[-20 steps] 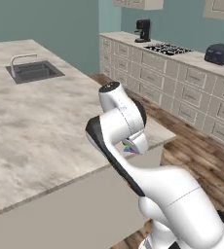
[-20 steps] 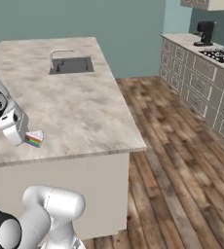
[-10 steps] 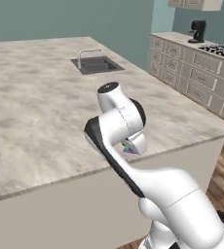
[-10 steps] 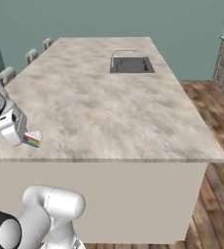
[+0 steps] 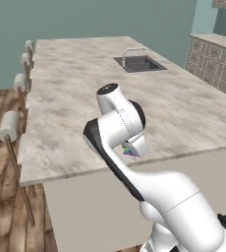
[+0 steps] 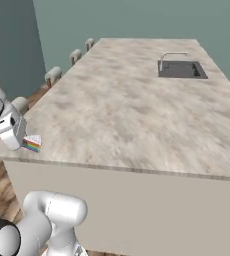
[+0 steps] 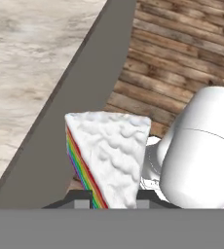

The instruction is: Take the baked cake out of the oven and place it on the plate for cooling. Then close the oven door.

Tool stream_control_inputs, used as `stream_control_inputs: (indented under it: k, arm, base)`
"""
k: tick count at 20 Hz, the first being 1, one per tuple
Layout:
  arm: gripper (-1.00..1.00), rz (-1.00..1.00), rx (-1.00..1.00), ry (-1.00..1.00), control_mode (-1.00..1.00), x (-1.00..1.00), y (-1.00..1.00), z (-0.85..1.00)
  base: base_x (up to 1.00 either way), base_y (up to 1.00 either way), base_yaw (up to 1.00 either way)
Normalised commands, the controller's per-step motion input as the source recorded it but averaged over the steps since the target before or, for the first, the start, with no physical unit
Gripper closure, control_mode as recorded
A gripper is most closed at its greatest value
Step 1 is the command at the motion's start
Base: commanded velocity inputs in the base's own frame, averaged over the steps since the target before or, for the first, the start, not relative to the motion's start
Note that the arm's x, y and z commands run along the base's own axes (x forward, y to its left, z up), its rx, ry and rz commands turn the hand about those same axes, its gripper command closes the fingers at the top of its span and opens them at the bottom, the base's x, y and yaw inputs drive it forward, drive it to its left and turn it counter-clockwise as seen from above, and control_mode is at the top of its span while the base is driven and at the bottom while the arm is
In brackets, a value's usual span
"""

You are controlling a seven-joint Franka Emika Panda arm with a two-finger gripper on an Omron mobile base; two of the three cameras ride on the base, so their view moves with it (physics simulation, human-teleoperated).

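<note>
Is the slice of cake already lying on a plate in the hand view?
No, the cake slice sits between the gripper fingertips, above the counter edge and wooden floor, with no plate under it.

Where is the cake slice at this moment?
The rainbow cake slice sits between the gripper fingers, held over the near edge of the marble island counter, far from the sink.
</note>
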Motion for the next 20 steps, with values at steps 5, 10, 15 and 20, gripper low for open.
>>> stream_control_inputs:
  k: [5,10,15,20]
  arm:
    - [1.00,0.00,0.00,0.00,1.00,0.00,0.00,0.00]
    - [1.00,0.00,0.00,0.00,1.00,0.00,0.00,0.00]
    - [1.00,0.00,0.00,0.00,1.00,0.00,0.00,0.00]
    - [1.00,0.00,0.00,0.00,1.00,0.00,0.00,0.00]
  base:
    - [0.00,0.37,0.28]
    - [-0.01,0.04,0.22]
    - [-0.12,0.14,0.29]
    - [-0.25,0.33,0.71]
